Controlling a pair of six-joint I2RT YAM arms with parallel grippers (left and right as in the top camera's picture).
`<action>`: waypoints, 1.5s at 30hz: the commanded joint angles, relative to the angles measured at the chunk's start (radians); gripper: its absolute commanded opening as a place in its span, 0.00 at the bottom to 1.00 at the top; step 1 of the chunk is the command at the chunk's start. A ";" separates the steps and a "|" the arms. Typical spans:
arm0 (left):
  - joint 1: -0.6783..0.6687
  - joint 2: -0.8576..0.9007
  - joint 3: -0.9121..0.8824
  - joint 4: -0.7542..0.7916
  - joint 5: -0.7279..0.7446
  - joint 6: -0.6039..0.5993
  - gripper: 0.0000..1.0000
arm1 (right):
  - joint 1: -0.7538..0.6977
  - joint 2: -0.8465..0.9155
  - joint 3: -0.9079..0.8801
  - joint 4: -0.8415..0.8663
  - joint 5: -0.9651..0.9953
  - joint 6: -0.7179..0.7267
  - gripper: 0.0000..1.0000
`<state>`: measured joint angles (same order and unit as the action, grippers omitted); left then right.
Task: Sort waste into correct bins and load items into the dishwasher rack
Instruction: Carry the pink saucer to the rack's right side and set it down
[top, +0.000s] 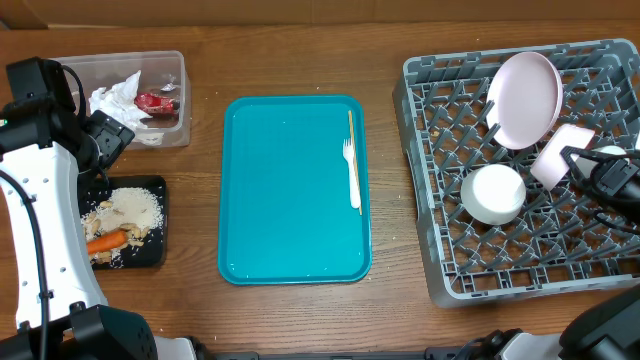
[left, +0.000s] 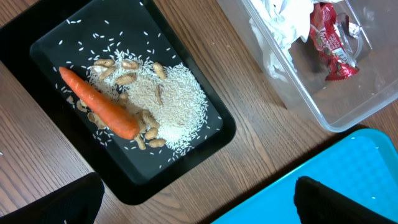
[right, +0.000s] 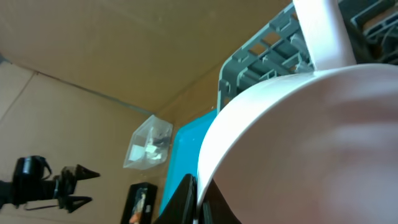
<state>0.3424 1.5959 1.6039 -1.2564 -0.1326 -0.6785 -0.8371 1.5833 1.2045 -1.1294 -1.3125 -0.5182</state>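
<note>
Overhead: right claw grips cup over rack.

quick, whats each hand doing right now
Left hand: open, holding nothing.
Right hand: closed on the rim of a pink cup.

The plate, bowl and cup crowd the rack; its near rows lie free.
</note>
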 joint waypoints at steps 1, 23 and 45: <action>0.003 0.001 0.020 0.001 -0.016 0.005 1.00 | -0.003 0.013 -0.010 0.028 -0.037 -0.013 0.04; 0.003 0.001 0.020 0.001 -0.016 0.005 1.00 | -0.011 0.078 -0.008 0.092 0.396 0.477 0.07; 0.003 0.001 0.020 0.001 -0.016 0.005 1.00 | -0.011 -0.058 0.087 -0.120 0.903 0.759 0.22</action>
<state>0.3424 1.5959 1.6039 -1.2564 -0.1326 -0.6785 -0.8440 1.5307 1.2881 -1.2400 -0.4732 0.2165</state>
